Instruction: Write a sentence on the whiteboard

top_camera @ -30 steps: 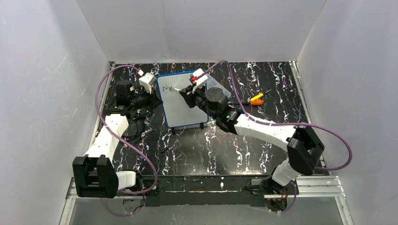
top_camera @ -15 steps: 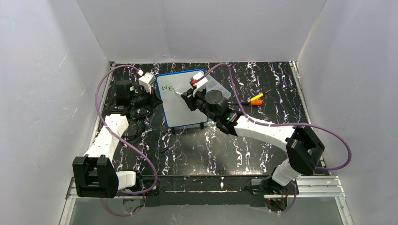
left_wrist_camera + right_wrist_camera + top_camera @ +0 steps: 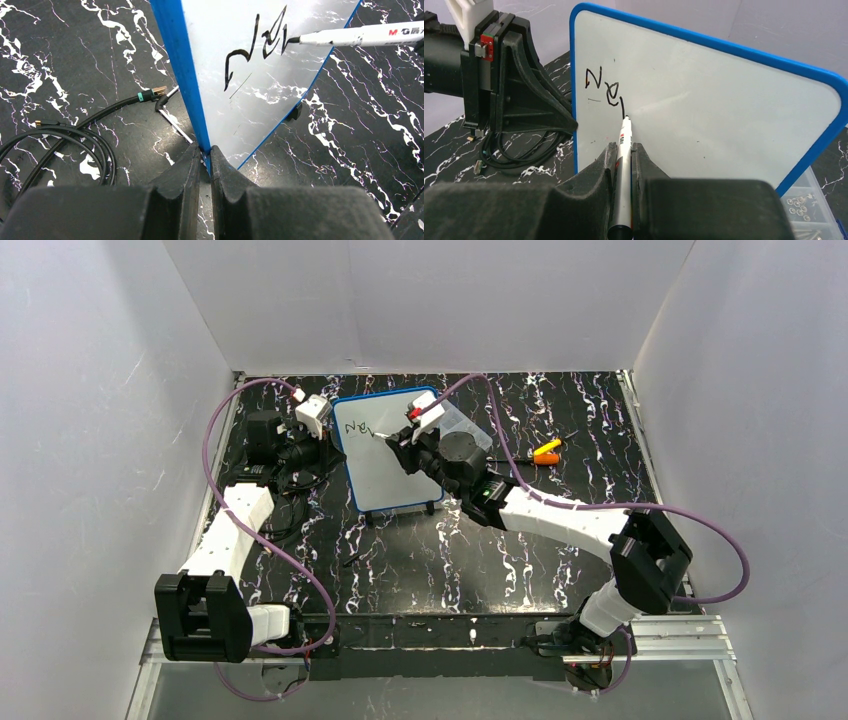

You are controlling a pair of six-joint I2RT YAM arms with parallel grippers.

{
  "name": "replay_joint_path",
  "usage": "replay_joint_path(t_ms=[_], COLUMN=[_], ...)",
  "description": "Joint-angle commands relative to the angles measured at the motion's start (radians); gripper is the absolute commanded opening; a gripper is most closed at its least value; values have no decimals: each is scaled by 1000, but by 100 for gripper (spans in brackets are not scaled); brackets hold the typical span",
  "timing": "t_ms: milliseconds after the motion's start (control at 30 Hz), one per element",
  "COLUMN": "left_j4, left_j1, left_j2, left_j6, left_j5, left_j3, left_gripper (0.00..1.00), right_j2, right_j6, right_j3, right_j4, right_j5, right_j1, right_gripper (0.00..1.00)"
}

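I have one small rectangular whiteboard (image 3: 392, 468) with a thin blue frame and rounded corners. It stands up on the black, white-veined desk (image 3: 500, 560), toward the far middle. My left hand (image 3: 206, 150) is pinched tight on the blue left edge, its two fingers pressed onto the frame from either side.

My right hand (image 3: 623, 147) is closed on one white marker (image 3: 625, 131) with a black tip. The barrel runs out between the two fingers, and the tip touches the whiteboard's face near its upper left corner.

The sentence (image 3: 605, 89) is thin black handwriting in one line: two letters, "N" and "e", then one short stroke where the tip rests. One faint short dash sits under the "N".

Just beyond the whiteboard, on its right, lies one clear plastic compartment box (image 3: 811, 200) holding small metal parts. Farther right, two small things lie together on the desk, one yellow and one orange (image 3: 546, 452); I cannot tell what they are. Black cables (image 3: 75, 135) loop on the desk to the left of the whiteboard, near my left hand.
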State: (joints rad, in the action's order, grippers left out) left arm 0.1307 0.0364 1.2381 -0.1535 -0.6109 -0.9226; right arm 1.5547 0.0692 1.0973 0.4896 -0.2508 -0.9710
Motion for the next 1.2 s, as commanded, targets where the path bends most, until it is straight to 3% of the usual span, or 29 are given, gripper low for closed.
replay_joint_path(t_ms=[0,1167], left_j4=[3,3], left_j1=[-2,-3], left_j2=[-33,-34], left_j6=[-15,-14], left_j5=[-16,-13], left_j3=[13,13], left_gripper=[0,0], right_j2=[-43,-61], right_j6=[-34,-12], right_j3=[42,-38], right_j4=[84,51], right_j5=[-61,-78], right_j1=[6,6], right_gripper=[1,1])
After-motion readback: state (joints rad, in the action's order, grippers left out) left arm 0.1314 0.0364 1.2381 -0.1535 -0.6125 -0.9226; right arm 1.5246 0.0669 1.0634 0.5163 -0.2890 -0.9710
